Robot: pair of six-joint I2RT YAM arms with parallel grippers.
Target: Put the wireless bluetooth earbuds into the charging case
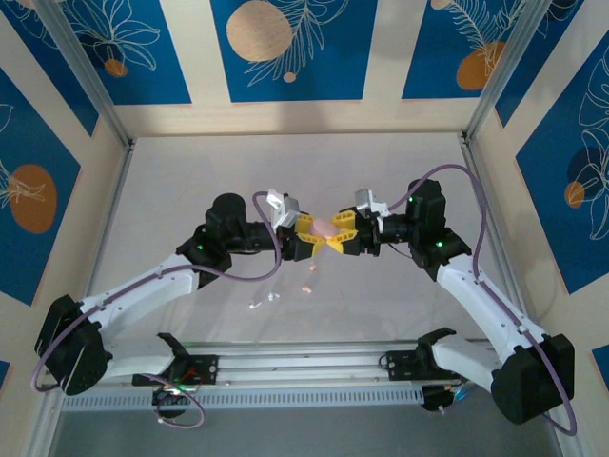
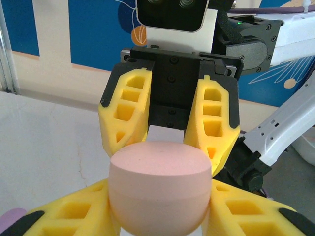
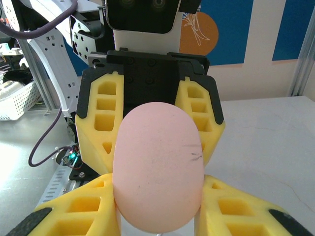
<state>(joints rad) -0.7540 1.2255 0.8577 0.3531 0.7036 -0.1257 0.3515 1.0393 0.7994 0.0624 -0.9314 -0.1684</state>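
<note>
Two arms meet above the table (image 1: 190, 171); what sits between them? — Student

One pink case (image 1: 324, 228), pebble-shaped, held off the surface near mid-table. The left gripper (image 1: 314, 236) reaches it from the left and the right gripper (image 1: 339, 234) from the right. Their yellow tips almost meet. — Tutor

How do the left fingers (image 2: 74, 214) stand? — Student

Left wrist view: they lie against both sides of the case, closed on it. A seam runs round the case below its flat top, and the lid is shut, so the inside is hidden. The other gripper's pair stands behind, one at each side of the far end. — Tutor

And the right fingers (image 3: 78, 206)? — Student

Right wrist view: they are clamped on the case from both sides. Its smooth oval face takes up the gap between them. The opposite pair flanks the upper part of the same case, so both grippers hold one object. — Tutor

Where are the earbuds? — Student

Four small pieces lie on the table, apart from the case and on the side towards the arm bases. Two pink earbuds (image 1: 311, 268) lie just below the grippers in the top view, one nearer the bases than the other. Two pale earbuds (image 1: 257, 305) lie close together to their left, beside the left forearm. They are too small for their exact colour to be told. — Tutor
</note>
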